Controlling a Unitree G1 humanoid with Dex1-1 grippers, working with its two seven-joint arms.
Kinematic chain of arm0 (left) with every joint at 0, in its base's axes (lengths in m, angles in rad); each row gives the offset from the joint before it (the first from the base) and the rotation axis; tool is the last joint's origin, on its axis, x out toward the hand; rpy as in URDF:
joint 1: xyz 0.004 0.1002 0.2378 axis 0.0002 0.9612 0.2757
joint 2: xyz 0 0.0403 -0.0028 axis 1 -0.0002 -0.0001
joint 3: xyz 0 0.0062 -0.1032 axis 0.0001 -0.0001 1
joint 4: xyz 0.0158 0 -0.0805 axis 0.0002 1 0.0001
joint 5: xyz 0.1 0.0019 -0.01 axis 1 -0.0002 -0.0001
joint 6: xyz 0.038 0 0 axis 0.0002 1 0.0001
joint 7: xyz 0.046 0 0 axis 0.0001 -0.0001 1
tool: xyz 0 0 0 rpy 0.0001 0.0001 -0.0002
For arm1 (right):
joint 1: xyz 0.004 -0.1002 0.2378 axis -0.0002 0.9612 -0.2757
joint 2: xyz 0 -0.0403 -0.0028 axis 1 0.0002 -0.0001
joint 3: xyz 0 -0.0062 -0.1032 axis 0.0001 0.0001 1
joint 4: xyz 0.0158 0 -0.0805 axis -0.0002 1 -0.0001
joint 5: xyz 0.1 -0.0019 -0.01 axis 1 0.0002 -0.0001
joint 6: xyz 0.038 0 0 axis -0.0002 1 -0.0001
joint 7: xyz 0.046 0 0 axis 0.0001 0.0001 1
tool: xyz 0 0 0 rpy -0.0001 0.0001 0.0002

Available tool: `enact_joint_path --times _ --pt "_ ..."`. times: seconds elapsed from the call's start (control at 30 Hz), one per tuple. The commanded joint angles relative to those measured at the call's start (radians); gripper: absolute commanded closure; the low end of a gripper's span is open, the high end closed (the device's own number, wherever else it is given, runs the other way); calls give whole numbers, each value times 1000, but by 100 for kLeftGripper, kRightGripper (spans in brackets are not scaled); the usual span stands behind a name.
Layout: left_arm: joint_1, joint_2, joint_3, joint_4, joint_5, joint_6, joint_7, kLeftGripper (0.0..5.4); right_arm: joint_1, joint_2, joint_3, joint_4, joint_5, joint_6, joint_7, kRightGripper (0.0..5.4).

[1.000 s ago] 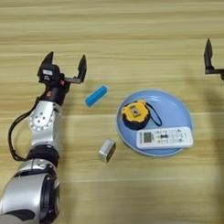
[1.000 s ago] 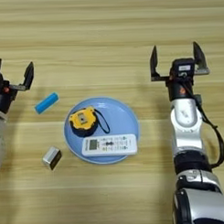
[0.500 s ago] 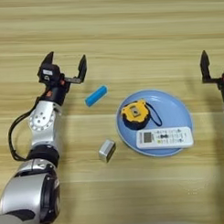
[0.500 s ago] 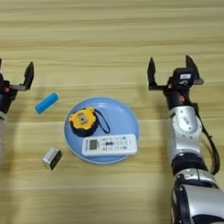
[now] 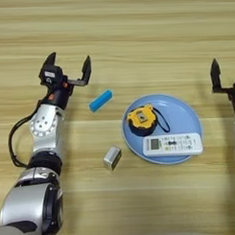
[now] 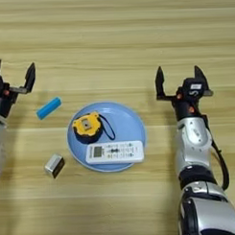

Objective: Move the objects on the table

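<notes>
A small bright-blue rounded bar (image 5: pixel 100 101) lies on the light wooden desk (image 5: pixel 135 32), tilted so its upper end points toward 2 o'clock. It sits just beyond the rim of a round light-blue plate (image 5: pixel 186 117), at about 10 o'clock from the plate's centre, and touches nothing. A small silver-grey metal block (image 5: pixel 112 158) rests on the desk at about 8 o'clock from the plate, near its rim but apart from it, and well below the blue bar.

On the plate, a yellow-and-black tape measure (image 5: pixel 141 117) sits in the upper left part, with a thin dark strap curving off to its right. A white remote control (image 5: pixel 172 144) lies lengthwise across the lower part of the plate, just below the tape measure.

The left end effector (image 5: pixel 68 69) hovers at about 10 o'clock from the blue bar, near it but not touching. Its two black fingers are spread wide apart and hold nothing. The right end effector (image 6: pixel 180 79) is at about 2 o'clock from the plate, beyond its right rim. Its fingers are also spread wide and empty.
</notes>
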Motion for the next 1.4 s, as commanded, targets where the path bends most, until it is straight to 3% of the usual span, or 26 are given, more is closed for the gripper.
enact_joint_path --times 0.03,0.23,0.37,0.53,0.7,0.9,1.4 --pt "80 -13 -64 -133 -4 92 -76 0 13 13 -2 -22 14 18 3 2" --pt "165 23 -120 -253 -9 295 -169 0 15 18 -2 -29 22 32 10 2" --pt "185 48 -137 -263 23 432 -156 0 14 20 -1 -27 22 37 13 2" --pt "195 67 -166 -264 64 532 -139 0 11 20 2 -20 18 39 19 2" --pt "201 83 -200 -252 111 550 -141 0 7 20 2 -13 15 38 22 2" --pt "191 85 -203 -225 125 551 -130 0 4 20 3 -6 10 36 20 2" --pt "190 85 -204 -196 138 540 -122 166 6 22 3 -6 10 29 21 0"
